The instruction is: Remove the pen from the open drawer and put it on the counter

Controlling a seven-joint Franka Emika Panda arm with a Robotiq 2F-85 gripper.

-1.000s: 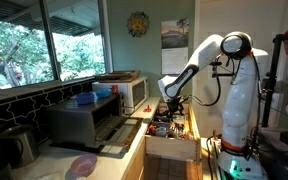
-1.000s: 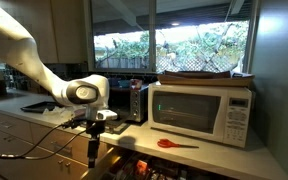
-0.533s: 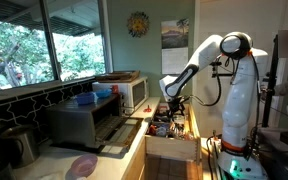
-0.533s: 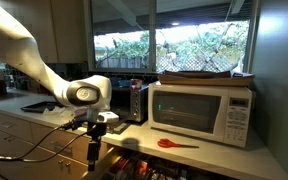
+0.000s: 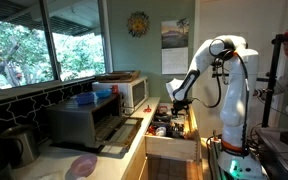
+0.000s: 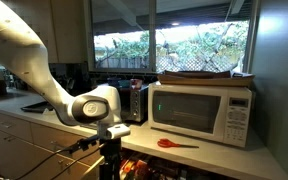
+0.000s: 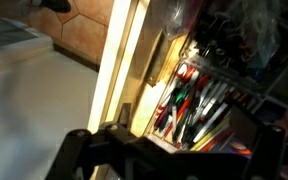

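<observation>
The open drawer (image 5: 172, 147) of pale wood is pulled out below the counter (image 5: 136, 143). In the wrist view its wooden side (image 7: 124, 70) frames an organiser full of several pens (image 7: 189, 100), red, green, black and white. My gripper (image 7: 169, 150) hangs just above these pens with its dark fingers spread wide and nothing between them. It is over the drawer in the first exterior view (image 5: 177, 102) (image 6: 109, 166). The drawer's contents are dim and partly hidden by the fingers.
A white microwave (image 6: 204, 110) and a toaster oven (image 5: 84, 120) stand on the counter. A red utensil (image 6: 174, 144) lies on the counter (image 6: 229, 160) in front of the microwave. A pink plate (image 5: 82, 165) lies near the counter's near end.
The arm has shifted along the drawer and lowered. The gripper now sits closer over the pens. Nothing has been taken hold of.
</observation>
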